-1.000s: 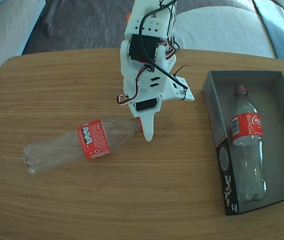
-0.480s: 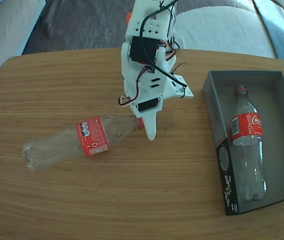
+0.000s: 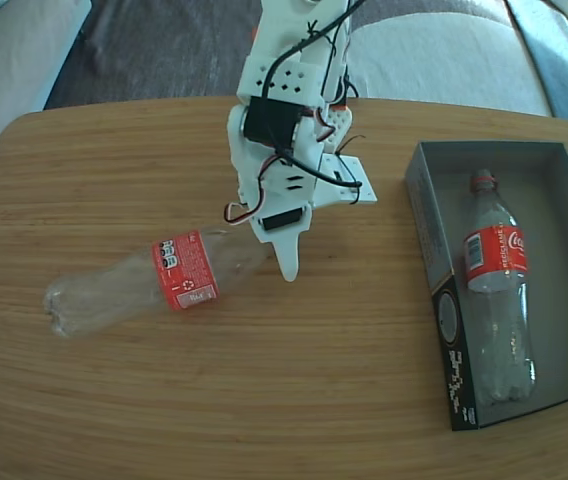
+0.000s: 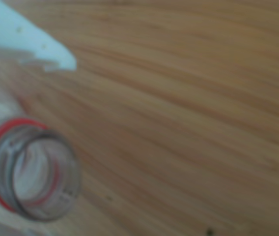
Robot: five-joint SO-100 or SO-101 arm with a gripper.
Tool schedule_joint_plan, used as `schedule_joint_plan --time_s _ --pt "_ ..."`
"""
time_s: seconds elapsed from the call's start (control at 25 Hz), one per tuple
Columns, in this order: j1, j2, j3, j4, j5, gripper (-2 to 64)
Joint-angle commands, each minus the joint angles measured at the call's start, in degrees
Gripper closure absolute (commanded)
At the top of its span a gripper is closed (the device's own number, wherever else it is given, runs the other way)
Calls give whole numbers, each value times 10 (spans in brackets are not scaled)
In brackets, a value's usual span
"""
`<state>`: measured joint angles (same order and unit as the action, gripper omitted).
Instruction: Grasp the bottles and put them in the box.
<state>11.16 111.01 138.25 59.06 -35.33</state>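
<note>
One clear bottle (image 3: 179, 275) with a red label lies on its side on the wooden table, base to the left and open neck to the right. My white gripper (image 3: 276, 255) hangs over that neck. In the wrist view the red-ringed bottle mouth (image 4: 16, 123) sits between the fingers of the gripper (image 4: 36, 142). One white fingertip (image 4: 56, 56) stands clear above it, so the jaws are open around the neck. A second bottle (image 3: 494, 270) lies inside the dark grey box (image 3: 422, 225) at the right, neck pointing away.
The table's rounded far edge (image 3: 114, 105) runs behind the arm, with a grey sofa (image 3: 444, 60) and dark rug beyond. Bare wood separates the loose bottle from the box.
The arm has swung slightly left and its finger tip has shifted left along the neck. The loose bottle has rolled a little up and left. The boxed bottle is unchanged.
</note>
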Motion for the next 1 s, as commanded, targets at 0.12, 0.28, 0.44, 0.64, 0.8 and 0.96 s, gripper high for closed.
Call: schedule_joint_plan --time_s 0.12,0.28,0.44,0.64,0.8,0.96 --pt "34 1 -38 -12 -72 175" --pt "42 1 -54 -12 -78 175" --pt "40 0 -62 -12 -78 200" --pt "40 2 -62 -12 -78 337" --pt "39 3 -62 -12 -78 375" --pt "38 4 -60 -12 -78 457"
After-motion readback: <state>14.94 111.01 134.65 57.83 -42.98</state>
